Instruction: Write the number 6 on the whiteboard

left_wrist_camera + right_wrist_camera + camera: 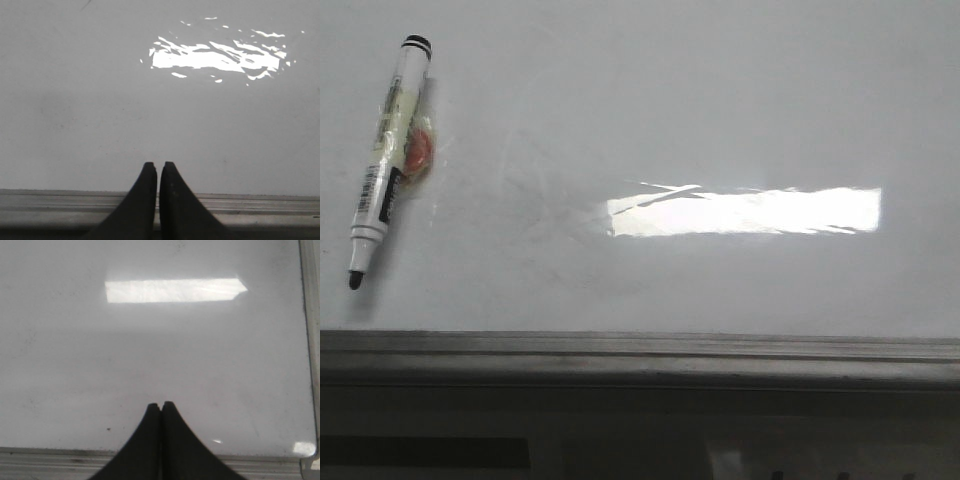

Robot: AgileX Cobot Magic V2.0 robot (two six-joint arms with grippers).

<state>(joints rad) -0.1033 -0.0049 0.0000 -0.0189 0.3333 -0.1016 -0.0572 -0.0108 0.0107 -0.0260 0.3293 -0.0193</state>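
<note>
Only front view shows marker (388,160) on whiteboard (720,110).

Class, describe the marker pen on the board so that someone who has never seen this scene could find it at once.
Start with the whiteboard filling the front view, its grey metal rail along the near edge. At the board's far left lies the marker, uncapped, slanted, black tip towards the rail. It is the only object on the board, with a small orange patch beside its barrel.
</note>
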